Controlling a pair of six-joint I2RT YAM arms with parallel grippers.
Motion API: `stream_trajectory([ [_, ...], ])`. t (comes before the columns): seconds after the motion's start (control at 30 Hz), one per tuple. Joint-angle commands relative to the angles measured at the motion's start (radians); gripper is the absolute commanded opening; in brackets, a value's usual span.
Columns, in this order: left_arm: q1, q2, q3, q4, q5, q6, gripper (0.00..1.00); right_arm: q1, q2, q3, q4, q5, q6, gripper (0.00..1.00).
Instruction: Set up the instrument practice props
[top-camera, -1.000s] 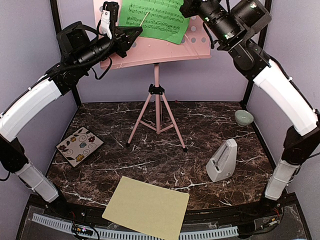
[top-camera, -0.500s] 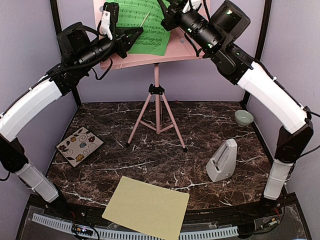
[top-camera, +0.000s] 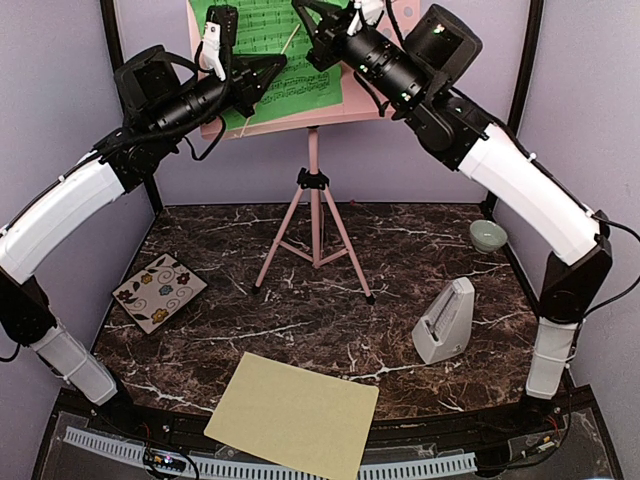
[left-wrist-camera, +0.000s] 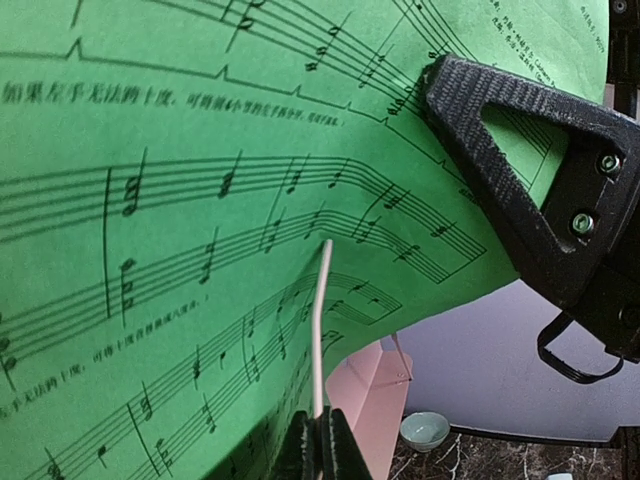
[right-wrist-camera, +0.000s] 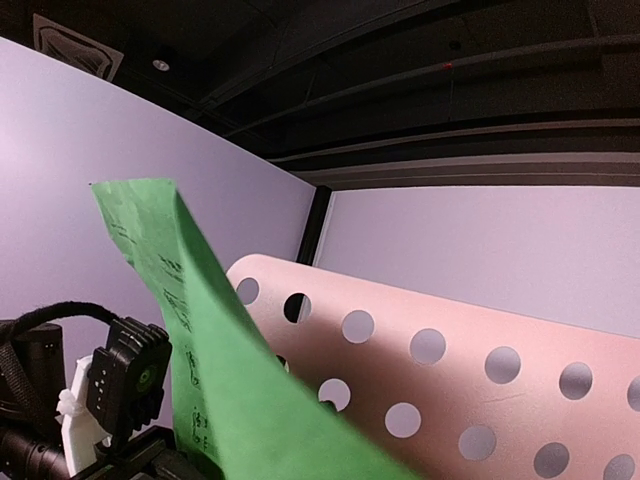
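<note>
Lengthwise left-to-right, green music sheet (top-camera: 255, 25)

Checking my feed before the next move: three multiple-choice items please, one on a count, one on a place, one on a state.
1. Sheets up at the stand: A one; B two; C none.
2. The yellow sheet lies: A on the tile; B flat at the table's near edge; C under the bowl.
3. The left hand is: A wide open; B gripping the bowl; C shut on a thin white baton.
A: only the green sheet is there. B: it lies flat by the arm bases. C: it pinches the baton.
</note>
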Motion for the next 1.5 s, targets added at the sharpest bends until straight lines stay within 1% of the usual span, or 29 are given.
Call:
stream_trajectory([
  [0.0,-0.004,-0.039,-0.014,0.039,0.044,0.007,0.00,-0.003,0.015,0.033,0.023,-0.023,-0.001,0.00],
  [0.23,-0.004,-0.039,-0.014,0.043,0.044,0.014,0.00,-0.004,0.016,0.012,0.072,-0.015,0.118,0.00],
  [0.43,-0.004,-0.039,-0.017,0.049,0.045,0.015,0.00,-0.011,-0.010,-0.021,0.106,-0.015,0.118,0.00],
  [1.13,-0.004,-0.039,-0.011,0.089,0.069,-0.005,0.00,-0.023,-0.011,-0.063,0.101,-0.015,0.118,0.00],
  [1.2,-0.005,-0.039,-0.014,0.094,0.074,-0.006,0.00,-0.023,-0.009,-0.065,0.109,0.060,0.262,0.00],
  [1.33,-0.004,-0.044,-0.021,0.102,0.081,-0.006,0.00,-0.026,-0.014,-0.072,0.136,0.058,0.289,0.00],
  [1.47,-0.005,-0.050,-0.033,0.122,0.092,-0.010,0.00,-0.056,-0.035,-0.096,0.171,0.049,0.362,0.00],
])
